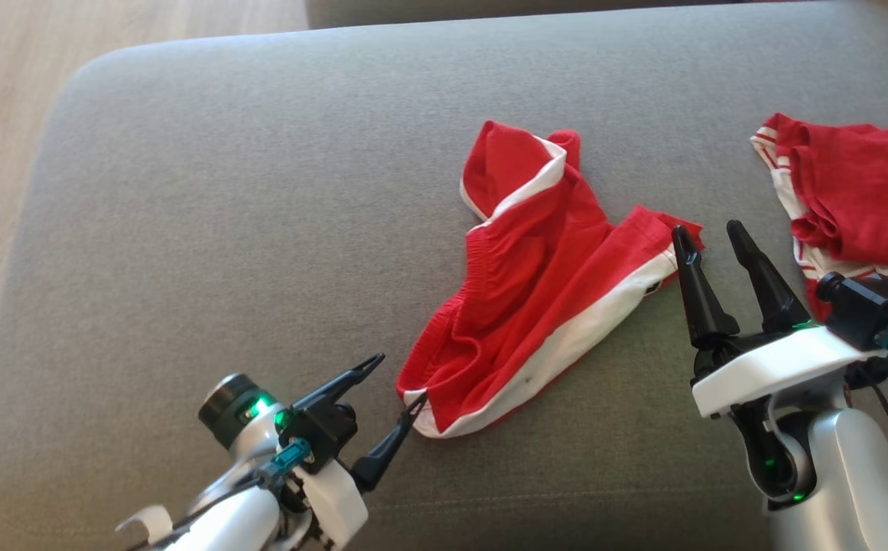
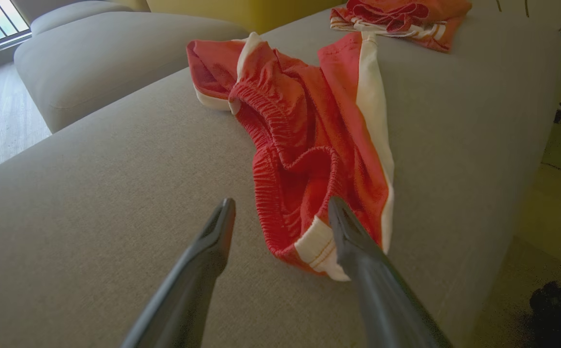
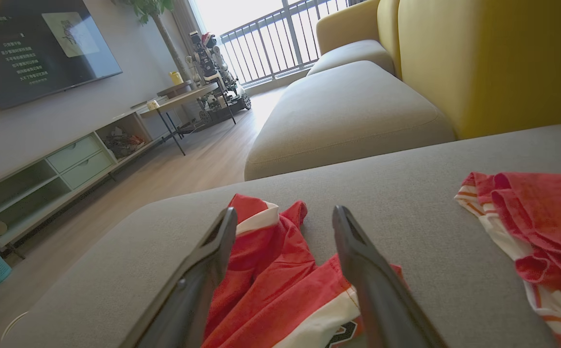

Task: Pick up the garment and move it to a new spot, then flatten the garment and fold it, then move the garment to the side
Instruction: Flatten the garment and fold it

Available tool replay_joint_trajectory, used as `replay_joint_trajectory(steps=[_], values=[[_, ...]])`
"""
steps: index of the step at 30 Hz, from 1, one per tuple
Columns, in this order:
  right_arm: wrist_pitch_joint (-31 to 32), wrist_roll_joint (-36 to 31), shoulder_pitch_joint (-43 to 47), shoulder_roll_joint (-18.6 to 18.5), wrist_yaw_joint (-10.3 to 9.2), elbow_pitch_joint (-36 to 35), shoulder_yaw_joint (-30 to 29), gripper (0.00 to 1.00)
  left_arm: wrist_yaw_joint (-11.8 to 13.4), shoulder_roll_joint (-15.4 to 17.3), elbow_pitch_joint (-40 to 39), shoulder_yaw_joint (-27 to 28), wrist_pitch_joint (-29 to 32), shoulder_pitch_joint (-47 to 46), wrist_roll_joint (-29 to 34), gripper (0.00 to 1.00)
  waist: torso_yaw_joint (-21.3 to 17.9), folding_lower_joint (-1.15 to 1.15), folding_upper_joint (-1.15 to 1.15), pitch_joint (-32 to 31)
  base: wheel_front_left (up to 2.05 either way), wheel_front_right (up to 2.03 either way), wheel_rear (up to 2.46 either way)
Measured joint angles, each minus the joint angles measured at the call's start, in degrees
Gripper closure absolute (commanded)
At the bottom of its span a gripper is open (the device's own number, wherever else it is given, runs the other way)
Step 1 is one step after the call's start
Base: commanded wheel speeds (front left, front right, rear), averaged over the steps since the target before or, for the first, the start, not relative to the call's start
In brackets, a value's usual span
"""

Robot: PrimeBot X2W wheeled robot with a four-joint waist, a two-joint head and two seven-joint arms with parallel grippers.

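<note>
1. My left end effector [image 1: 399, 377] stands wide and empty; the red garment [image 1: 535, 306] lies crumpled at its fingertips on the grey cushion [image 1: 222, 191].
2. I see my right end effector [image 1: 705, 227] wide and empty, beside the garment's other end.

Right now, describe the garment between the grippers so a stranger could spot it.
On the grey cushion, look near the middle, between the left gripper and the right gripper. The crumpled red shorts lie there with broad white side bands; the other red garment, at the cushion's right edge, has thin striped trim.
</note>
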Motion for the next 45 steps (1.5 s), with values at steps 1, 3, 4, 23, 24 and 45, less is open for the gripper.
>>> replay_joint_trajectory(steps=[1,3,4,23,24,45], values=[[0.0,0.0,0.0,0.0,0.0,0.1,0.1,0.0,-0.7,0.6,1.1,-1.1,0.0,-0.9,0.3,0.0,-0.3,0.0,0.0,0.1,0.0,0.0,0.0],[-0.1,0.2,0.0,0.0,0.0,0.5,0.2,0.0,-1.3,1.4,2.6,-2.7,0.1,-2.6,0.4,0.0,-0.9,0.0,0.0,0.2,0.0,0.0,0.0],[-0.3,0.5,0.0,0.0,0.0,0.6,0.3,0.0,-1.5,1.7,3.1,-3.4,0.1,-3.3,0.4,0.0,-1.3,0.0,0.0,0.3,0.0,0.0,0.0],[-1.8,1.0,-0.7,0.0,0.0,3.0,1.4,0.0,-2.1,11.6,1.3,-22.9,4.5,-16.0,-10.8,0.0,-4.1,0.0,0.0,1.3,0.0,0.0,0.0],[-1.8,1.0,-0.7,0.0,0.0,3.1,1.5,0.0,-2.1,11.5,1.3,-23.5,4.6,-16.3,-11.1,0.0,-4.2,0.0,0.0,1.3,0.0,0.0,0.0],[-1.8,0.9,-0.7,0.0,0.0,4.0,1.0,0.0,-1.6,11.4,4.0,-27.7,4.2,-18.8,-16.2,1.0,-3.7,0.0,0.0,1.2,0.0,0.0,0.0]])
